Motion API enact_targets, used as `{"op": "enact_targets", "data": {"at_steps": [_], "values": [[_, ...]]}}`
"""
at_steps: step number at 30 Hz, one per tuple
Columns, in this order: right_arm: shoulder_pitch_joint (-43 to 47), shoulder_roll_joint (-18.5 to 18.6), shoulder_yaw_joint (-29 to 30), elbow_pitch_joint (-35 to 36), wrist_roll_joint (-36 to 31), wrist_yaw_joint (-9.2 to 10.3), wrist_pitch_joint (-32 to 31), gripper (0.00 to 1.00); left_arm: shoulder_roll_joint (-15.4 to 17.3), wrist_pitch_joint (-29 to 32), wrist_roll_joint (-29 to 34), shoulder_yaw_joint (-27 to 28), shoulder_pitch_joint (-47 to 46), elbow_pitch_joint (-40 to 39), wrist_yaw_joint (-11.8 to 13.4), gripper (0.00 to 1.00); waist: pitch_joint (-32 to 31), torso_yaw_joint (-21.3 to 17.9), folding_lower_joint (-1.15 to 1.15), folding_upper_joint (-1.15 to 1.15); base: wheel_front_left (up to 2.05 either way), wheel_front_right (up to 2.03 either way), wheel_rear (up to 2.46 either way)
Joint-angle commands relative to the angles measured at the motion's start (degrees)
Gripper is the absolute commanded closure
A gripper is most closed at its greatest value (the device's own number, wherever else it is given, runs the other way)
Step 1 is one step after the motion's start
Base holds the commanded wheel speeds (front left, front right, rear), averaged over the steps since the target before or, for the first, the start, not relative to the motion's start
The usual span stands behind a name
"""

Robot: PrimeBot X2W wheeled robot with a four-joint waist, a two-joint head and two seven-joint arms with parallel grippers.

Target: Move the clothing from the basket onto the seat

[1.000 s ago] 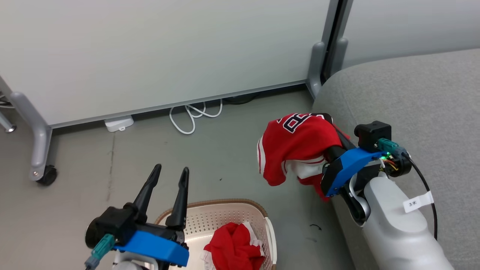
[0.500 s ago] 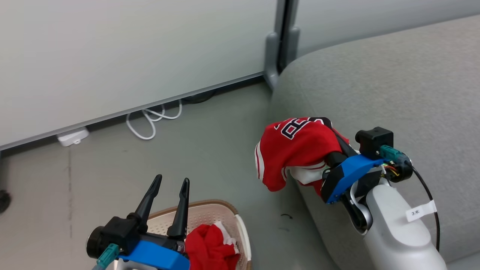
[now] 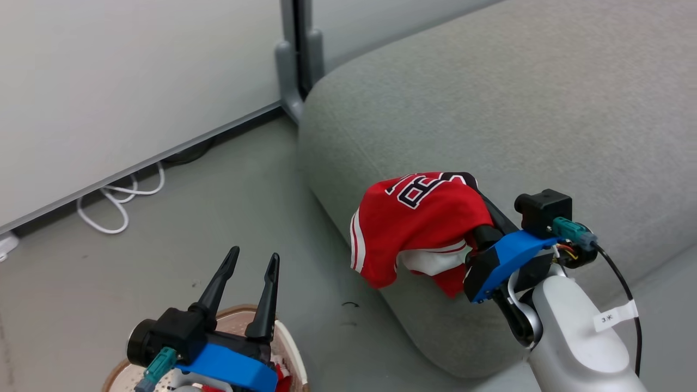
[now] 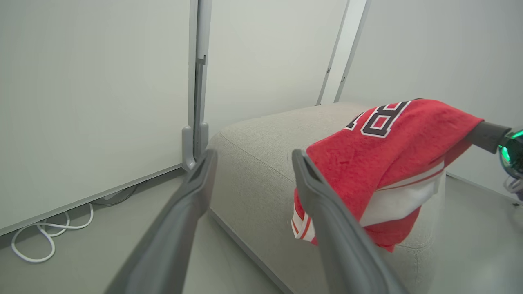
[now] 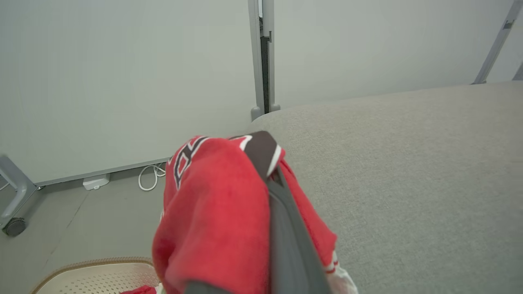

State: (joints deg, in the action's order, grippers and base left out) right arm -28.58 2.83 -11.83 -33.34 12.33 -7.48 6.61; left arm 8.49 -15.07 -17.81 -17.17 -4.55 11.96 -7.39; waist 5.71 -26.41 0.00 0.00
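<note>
The clothing I hold is a red jersey with white stripes and black-and-white lettering. It drapes over my right gripper, which is shut on it above the near left corner of the grey seat. In the right wrist view the jersey wraps the closed fingers. My left gripper stands open and holds nothing above the cream basket at the bottom left. A scrap of a second red garment peeks out of the basket behind that wrist. The left wrist view shows the jersey in front of the seat.
Pale partition panels with a grey post stand behind the seat. A white cable loops on the grey floor by the panel's foot. A caster wheel sits at the far left of the right wrist view.
The camera has swung right, so the whole scene slid left and the basket sank to the bottom edge. The held jersey now hangs over the seat's corner rather than the floor.
</note>
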Motion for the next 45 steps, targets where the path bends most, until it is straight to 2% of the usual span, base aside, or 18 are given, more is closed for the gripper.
{"op": "enact_targets", "data": {"at_steps": [1, 9, 18, 24, 30, 35, 45], "values": [[0.97, 0.11, 0.48, 0.98, -0.03, -0.03, -0.26, 1.00, 0.42, -0.15, -0.08, -0.22, -0.80, -0.23, -0.06, 0.00, 0.80, -2.46, 0.00, 0.00, 0.00, 0.00, 0.00], [2.51, 0.09, 1.81, 3.97, -0.80, -0.03, -1.27, 1.00, 0.98, -0.15, -0.33, -0.85, -0.91, -0.40, -0.07, 0.00, 1.13, -4.11, 0.00, 0.00, 0.00, 0.00, 0.00], [1.33, 0.12, 4.60, 5.60, -0.52, -0.03, -2.22, 1.00, 1.34, -0.15, -0.32, -1.64, -1.97, -0.33, -0.07, 0.00, 2.40, -2.39, 0.00, 0.00, 0.00, 0.00, 0.00], [-5.21, 1.17, 10.94, 5.08, -0.95, -0.03, -3.19, 1.00, 1.70, -0.15, 0.32, -2.98, -4.27, -0.66, -0.07, 0.00, 6.71, 0.79, 0.00, 0.00, 0.00, 0.00, 0.00], [-16.49, 5.96, 16.95, 1.85, 0.83, -0.03, -4.73, 1.00, 2.95, -0.15, 1.05, -4.88, -7.91, -1.74, -0.08, 0.00, 13.58, 4.33, 0.00, 0.00, 0.00, 0.00, 0.00], [-26.63, 9.00, 27.08, -2.24, 3.08, -0.03, -4.37, 1.00, 4.45, -0.15, 1.70, -5.21, -11.17, -4.33, -0.08, 0.00, 21.28, 6.52, 0.00, 0.00, 0.00, 0.00, 0.00], [-38.88, 13.66, 41.05, -6.79, -1.82, -0.03, -1.87, 1.00, 7.80, -0.15, 3.60, -5.03, -15.56, -12.57, -0.08, 0.00, 35.20, 10.20, 0.00, 0.00, 0.00, 0.00, 0.00]]}}
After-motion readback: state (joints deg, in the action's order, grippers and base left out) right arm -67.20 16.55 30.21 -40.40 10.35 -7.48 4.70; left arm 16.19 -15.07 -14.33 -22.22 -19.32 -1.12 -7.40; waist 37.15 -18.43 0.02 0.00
